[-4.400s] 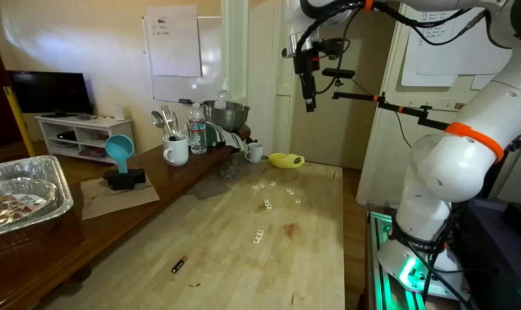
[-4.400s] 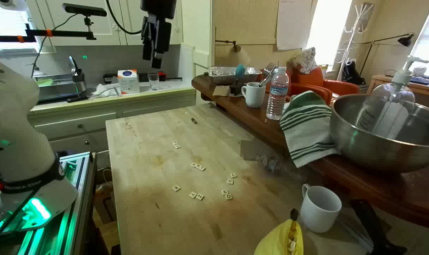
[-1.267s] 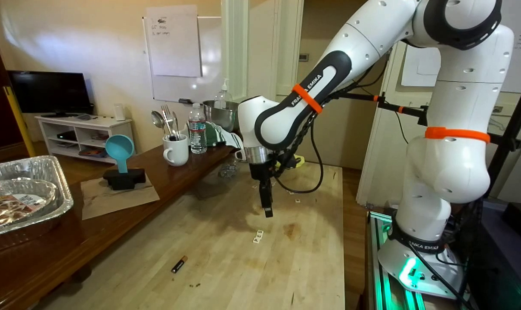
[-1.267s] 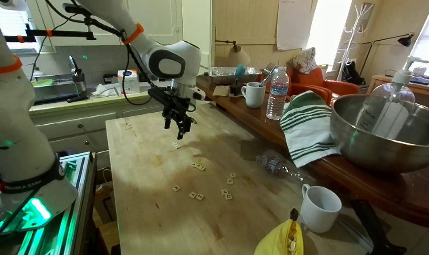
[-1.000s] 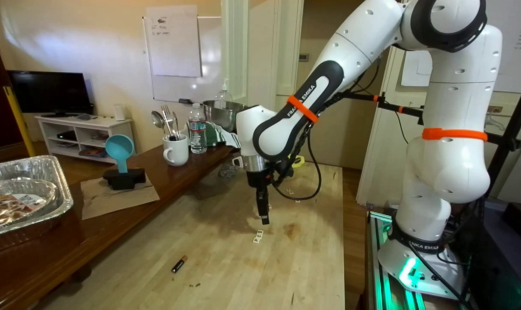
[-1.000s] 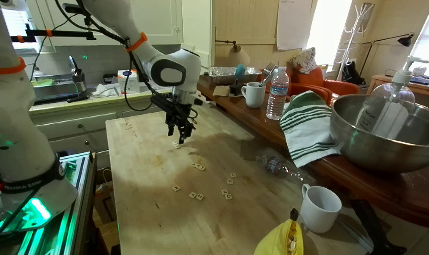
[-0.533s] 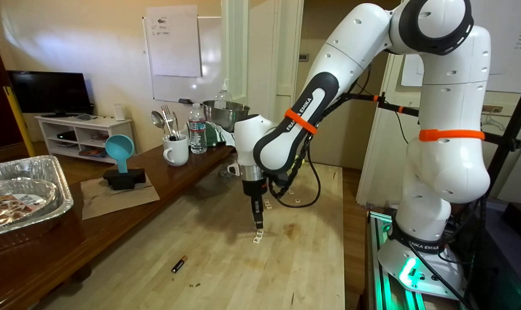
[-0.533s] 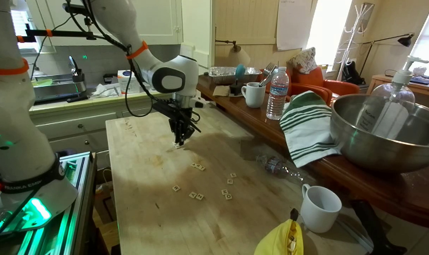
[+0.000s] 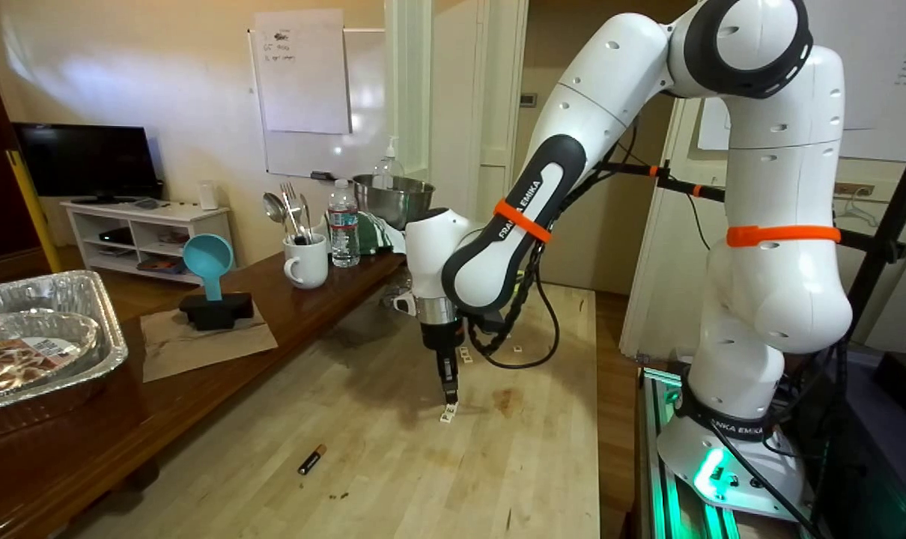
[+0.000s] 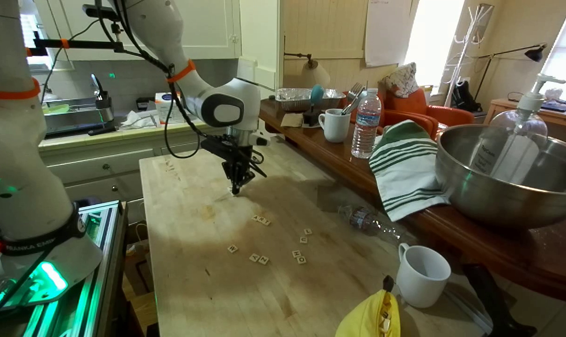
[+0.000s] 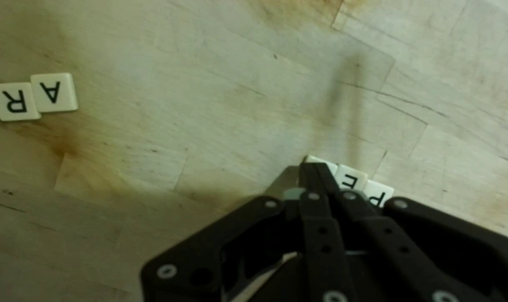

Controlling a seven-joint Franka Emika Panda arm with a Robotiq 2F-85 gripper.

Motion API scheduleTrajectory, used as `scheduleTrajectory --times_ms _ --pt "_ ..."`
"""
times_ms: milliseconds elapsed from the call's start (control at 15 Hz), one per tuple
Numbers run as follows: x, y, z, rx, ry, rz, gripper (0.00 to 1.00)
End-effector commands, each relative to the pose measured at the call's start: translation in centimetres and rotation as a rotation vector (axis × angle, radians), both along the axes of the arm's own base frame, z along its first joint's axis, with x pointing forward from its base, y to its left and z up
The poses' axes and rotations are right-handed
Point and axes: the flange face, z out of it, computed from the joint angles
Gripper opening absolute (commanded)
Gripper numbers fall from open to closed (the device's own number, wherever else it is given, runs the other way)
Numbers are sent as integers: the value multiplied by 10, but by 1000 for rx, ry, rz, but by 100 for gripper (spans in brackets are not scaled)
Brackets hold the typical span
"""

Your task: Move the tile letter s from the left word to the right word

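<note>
Hand (image 11: 315,166) lowered, S tile (image 11: 331,166) beneath, row (image 11: 355,178) slanting

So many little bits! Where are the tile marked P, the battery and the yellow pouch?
P tile (image 11: 379,192): in the wrist view, on its lettered face.
Battery (image 9: 311,460): in an exterior view, on the middle of its casing.
Yellow pouch (image 10: 363,316): in an exterior view, on its side, left of the opening.

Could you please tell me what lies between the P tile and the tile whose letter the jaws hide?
In the wrist view, the E tile lies there, in a row between the P tile and the hidden-letter tile.
</note>
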Motion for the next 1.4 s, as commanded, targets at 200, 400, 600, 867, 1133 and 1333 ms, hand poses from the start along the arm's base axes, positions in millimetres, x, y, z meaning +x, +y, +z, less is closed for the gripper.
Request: scheduleTrajectory --times_ms 200,400,600,867,1133,1333 --pt "1 2 -11 -19 -11 40 0" --pt "4 1 -16 -30 -10 59 0" --pt "7 0 -19 -36 -13 62 0" --pt "17 -11 -18 -60 -50 61 0" --pt "29 -32 -18 -109 -76 94 0" --pt "35 -48 -17 -155 -90 125 0"
